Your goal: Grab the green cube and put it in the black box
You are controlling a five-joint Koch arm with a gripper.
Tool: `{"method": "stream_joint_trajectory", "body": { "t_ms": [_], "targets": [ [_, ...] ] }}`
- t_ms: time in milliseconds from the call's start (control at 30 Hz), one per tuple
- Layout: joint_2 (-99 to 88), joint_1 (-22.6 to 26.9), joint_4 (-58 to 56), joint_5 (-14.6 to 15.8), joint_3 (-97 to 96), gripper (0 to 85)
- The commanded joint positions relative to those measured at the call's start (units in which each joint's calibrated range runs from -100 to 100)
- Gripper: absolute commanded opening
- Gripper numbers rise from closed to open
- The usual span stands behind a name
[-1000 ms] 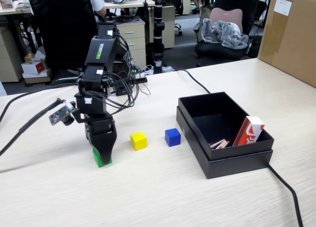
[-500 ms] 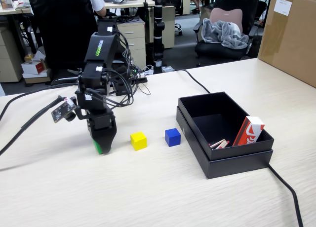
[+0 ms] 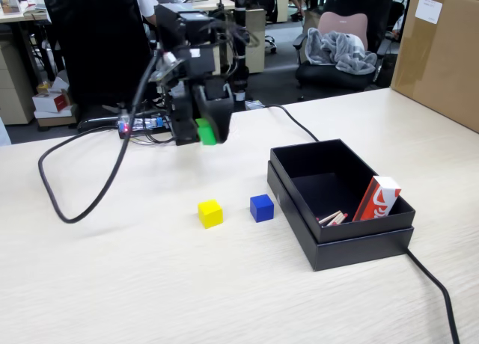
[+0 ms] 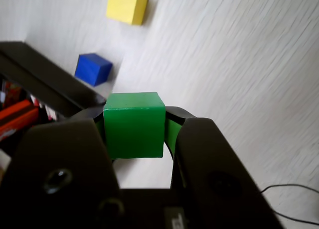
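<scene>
The green cube (image 4: pixel 133 124) is clamped between my black jaws, and my gripper (image 4: pixel 134 112) is shut on it. In the fixed view the gripper (image 3: pixel 205 134) hangs high above the table with the green cube (image 3: pixel 205 131) at its tip, left of and behind the black box (image 3: pixel 352 243). The box lies open on the table's right half; in the wrist view only its dark corner (image 4: pixel 45 74) shows at the left edge.
A yellow cube (image 3: pixel 210 213) and a blue cube (image 3: pixel 261 207) rest on the table left of the box. A red-and-white carton (image 3: pixel 376 199) leans inside the box. A black cable (image 3: pixel 97 187) loops at the left. A brown cardboard carton (image 3: pixel 440 52) stands far right.
The arm has lifted the green cube off the table and swung it up and to the right, toward the box. The cable loop has shifted with it.
</scene>
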Motion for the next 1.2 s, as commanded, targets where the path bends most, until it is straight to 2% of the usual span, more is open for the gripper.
{"method": "stream_joint_trajectory", "body": {
  "t_ms": [0,67,300,333,533,733,800,900,1033,1167],
  "targets": [
    [-1.6,5.1,-0.1,4.0,5.7,0.9],
    [13.8,8.8,-0.1,7.8,17.3,0.9],
    [34.1,11.4,-0.1,11.1,33.0,0.9],
    [44.7,12.8,-0.1,12.2,40.1,0.9],
    [55.9,13.1,-0.1,13.6,41.8,1.1],
    [58.2,12.9,-0.1,13.7,39.1,1.5],
    [58.8,12.8,-0.1,13.7,37.9,10.2],
    [59.6,12.8,-0.1,13.7,35.3,13.4],
    [60.0,12.8,-0.1,13.7,32.6,25.3],
    [60.0,12.8,-0.1,13.6,30.4,33.0]
  ]
}}
